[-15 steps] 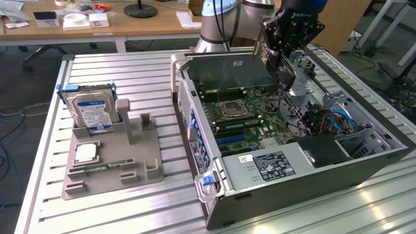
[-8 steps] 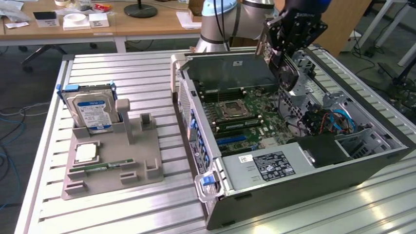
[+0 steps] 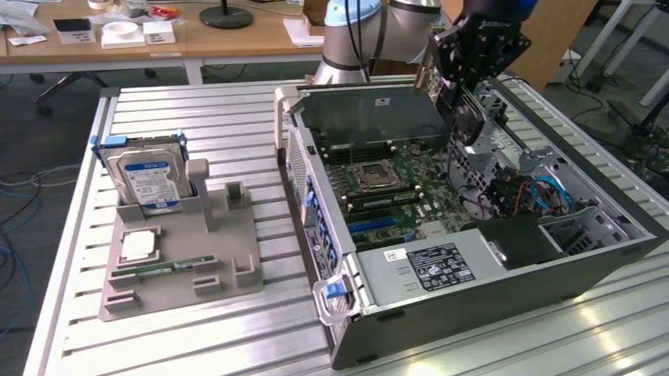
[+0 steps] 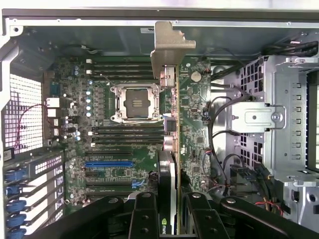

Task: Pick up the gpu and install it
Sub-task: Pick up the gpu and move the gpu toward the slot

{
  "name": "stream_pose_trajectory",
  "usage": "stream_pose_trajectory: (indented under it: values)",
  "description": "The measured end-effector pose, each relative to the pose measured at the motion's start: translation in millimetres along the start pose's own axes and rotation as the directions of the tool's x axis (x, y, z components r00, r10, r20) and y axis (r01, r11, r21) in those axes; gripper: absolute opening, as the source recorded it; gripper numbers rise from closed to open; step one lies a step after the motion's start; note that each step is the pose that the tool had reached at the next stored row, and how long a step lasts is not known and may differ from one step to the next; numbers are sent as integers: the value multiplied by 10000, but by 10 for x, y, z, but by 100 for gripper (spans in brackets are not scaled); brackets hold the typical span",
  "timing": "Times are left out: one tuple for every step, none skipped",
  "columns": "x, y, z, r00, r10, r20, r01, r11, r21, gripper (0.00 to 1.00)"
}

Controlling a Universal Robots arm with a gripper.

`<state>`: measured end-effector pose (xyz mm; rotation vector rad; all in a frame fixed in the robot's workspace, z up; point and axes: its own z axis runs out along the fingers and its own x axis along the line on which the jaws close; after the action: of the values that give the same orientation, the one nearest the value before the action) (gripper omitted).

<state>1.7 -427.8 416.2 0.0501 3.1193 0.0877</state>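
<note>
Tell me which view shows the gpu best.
The wrist view: the gpu runs edge-on from the gripper to its silver bracket, over the motherboard. The exterior view shows the gpu as a dark card hanging over the open case.

Wooden desks [image 3: 230, 43] stand on grey floor [image 3: 31, 149] behind a slatted table [image 3: 209, 110].

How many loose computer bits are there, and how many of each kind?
hard drive: 1
processor chip: 1
memory stick: 1
gpu, held in the gripper over the open computer case: 1
Total: 4
</note>
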Motion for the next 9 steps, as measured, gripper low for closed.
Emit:
stream_pose_trajectory:
  values:
    - [-9, 0, 0, 10000, 0, 0, 0, 10000, 0, 27]
    - [-17, 1, 0, 10000, 0, 0, 0, 10000, 0, 27]
    - [-25, 1, 1, 10000, -1, 0, 1, 10000, 0, 27]
    - [-32, 1, 1, 10000, -1, 0, 1, 10000, 0, 27]
    - [-39, 1, 1, 10000, -1, 0, 1, 10000, 0, 27]
    - [-46, 2, 1, 10000, 0, 0, 0, 10000, 0, 27]
    - [-52, 2, 1, 10000, -1, -1, 1, 10000, 1, 27]
    - [-58, 2, 1, 10000, 0, 0, 0, 10000, 0, 27]
    - [-64, 2, 2, 10000, -1, 0, 1, 10000, 0, 27]
